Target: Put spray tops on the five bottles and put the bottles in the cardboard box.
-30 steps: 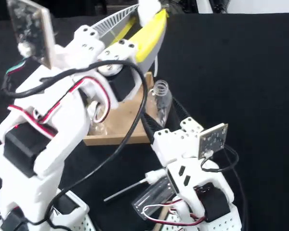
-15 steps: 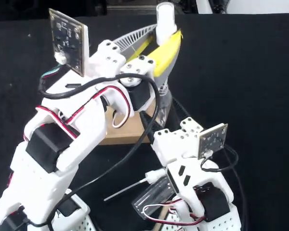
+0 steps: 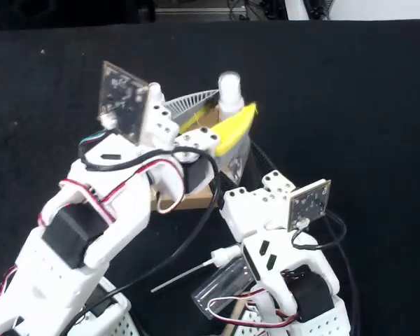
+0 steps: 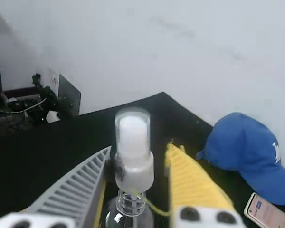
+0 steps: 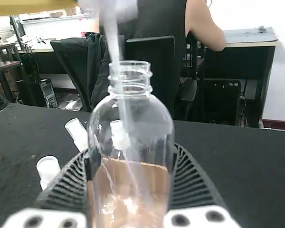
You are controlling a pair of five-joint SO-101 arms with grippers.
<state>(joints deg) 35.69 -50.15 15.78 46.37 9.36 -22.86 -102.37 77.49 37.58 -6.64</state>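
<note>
A white spray top (image 4: 133,147) sits between the grey and yellow fingers of my left gripper (image 4: 138,151), which is opening around it. It hangs just above the open neck of a clear bottle (image 5: 130,156), and its thin dip tube (image 5: 115,57) runs down inside. My right gripper (image 5: 131,159) is shut on that bottle and holds it upright. From above, the spray top (image 3: 229,85) stands over the bottle (image 3: 236,159), beside the cardboard box (image 3: 192,199); the left gripper (image 3: 232,103) is over the right gripper (image 3: 234,175).
Another clear bottle (image 3: 224,285) lies on the black table near the right arm's base, next to a loose spray top (image 3: 224,257) with its tube. More spray tops (image 5: 77,132) (image 5: 47,168) sit on bottles in the cardboard box. A blue cap (image 4: 247,152) lies farther off.
The left arm has swung down and to the right, bringing the spray top from high above to just over the bottle's neck. The right arm has held still with the bottle.
</note>
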